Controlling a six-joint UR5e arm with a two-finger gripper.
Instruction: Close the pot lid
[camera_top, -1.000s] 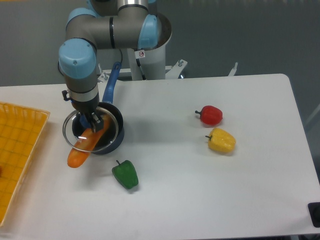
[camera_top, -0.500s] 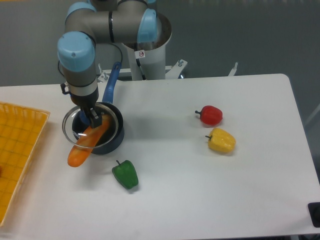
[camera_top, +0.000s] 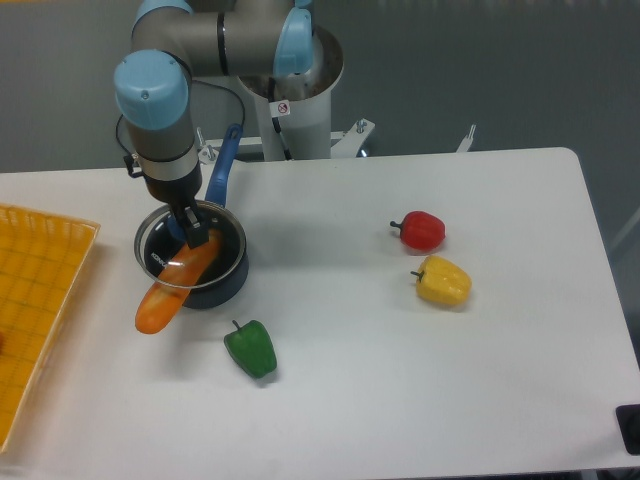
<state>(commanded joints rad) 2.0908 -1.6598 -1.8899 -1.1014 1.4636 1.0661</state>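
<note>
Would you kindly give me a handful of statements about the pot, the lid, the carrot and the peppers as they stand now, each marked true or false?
1. An orange carrot sticks out over the rim of the pot. True.
2. The green pepper lies inside the pot. False: it lies on the table, in front of the pot.
3. The gripper is over the pot, at the lid. True.
4. The red pepper and the yellow pepper lie left of the pot. False: both lie well to its right.
5. The pot's blue handle points toward the robot's base. True.
6. The yellow mesh tray holds the lid. False: the lid is at the pot.
</note>
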